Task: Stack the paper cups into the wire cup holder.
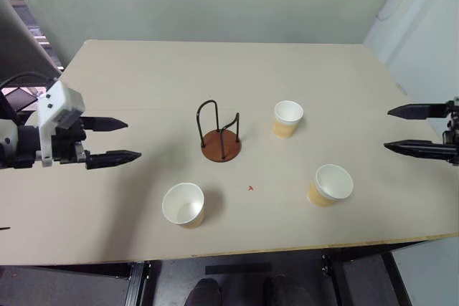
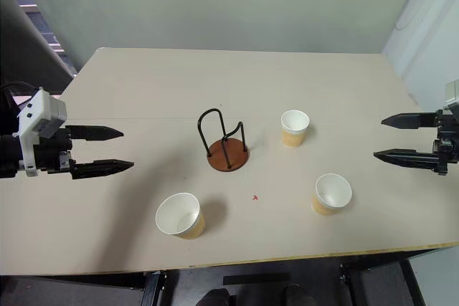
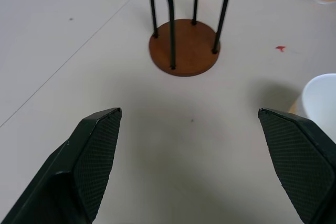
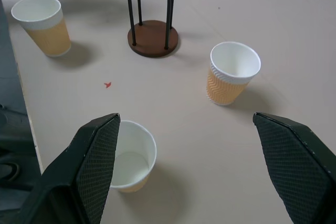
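Note:
The wire cup holder [image 1: 219,134] stands empty in the middle of the table, black loops on a reddish-brown disc. Three tan paper cups stand upright around it: one [image 1: 183,204] near the front edge to its left, one [image 1: 287,118] just to its right, one [image 1: 331,184] at the front right. My left gripper [image 1: 113,140] hovers open over the table's left side, pointing toward the holder, nothing between its fingers. At the right edge my right gripper [image 1: 419,130] is open and empty too, pointing inward. The holder [image 4: 153,31] and all three cups lie ahead of it in the right wrist view.
The pale tabletop [image 1: 215,69] has a small red mark [image 1: 250,188] in front of the holder. A plain wall runs behind the table. The table's front edge [image 1: 237,251] lies close to the front cups.

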`<control>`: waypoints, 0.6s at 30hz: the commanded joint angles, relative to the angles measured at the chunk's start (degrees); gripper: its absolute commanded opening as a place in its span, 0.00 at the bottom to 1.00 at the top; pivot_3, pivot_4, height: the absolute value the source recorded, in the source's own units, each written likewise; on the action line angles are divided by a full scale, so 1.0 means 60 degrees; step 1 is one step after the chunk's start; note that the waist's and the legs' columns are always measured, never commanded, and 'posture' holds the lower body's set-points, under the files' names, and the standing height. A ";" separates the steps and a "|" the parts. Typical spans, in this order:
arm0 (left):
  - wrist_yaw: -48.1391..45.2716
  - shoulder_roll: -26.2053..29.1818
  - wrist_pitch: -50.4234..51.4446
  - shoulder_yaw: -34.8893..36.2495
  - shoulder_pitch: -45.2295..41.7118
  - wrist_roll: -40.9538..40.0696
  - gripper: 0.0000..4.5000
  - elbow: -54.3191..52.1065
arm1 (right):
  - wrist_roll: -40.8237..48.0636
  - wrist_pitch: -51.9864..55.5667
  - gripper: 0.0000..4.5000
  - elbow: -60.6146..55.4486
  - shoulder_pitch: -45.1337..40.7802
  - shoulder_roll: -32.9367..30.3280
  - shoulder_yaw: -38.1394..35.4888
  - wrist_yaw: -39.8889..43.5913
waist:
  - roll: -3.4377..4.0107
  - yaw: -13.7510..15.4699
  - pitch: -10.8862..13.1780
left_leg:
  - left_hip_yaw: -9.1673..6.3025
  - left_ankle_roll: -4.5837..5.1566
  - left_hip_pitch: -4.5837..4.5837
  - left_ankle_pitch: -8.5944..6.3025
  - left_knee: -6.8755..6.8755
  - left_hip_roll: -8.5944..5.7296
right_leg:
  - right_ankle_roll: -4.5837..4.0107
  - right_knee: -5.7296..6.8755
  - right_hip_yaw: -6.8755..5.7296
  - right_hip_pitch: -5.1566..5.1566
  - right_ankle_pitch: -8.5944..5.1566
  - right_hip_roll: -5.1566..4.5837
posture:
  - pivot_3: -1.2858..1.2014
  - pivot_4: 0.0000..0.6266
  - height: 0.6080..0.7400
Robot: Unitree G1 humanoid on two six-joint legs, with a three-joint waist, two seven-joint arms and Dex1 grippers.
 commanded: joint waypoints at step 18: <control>0.1361 -0.2462 -0.0877 -0.2663 -0.3957 0.2051 0.99 0.2629 | 0.0356 0.0379 0.92 -0.1048 0.0649 -0.0073 -0.1190 -0.0502 | 0.0003 0.0008 -0.0006 | 0.0006 0.0001 0.0004 0.0000 0.0035 -0.0005 | 0.0009 -0.0002 -0.0021 0.0033 0.0005 -0.0003 | 0.52 0.24 1.00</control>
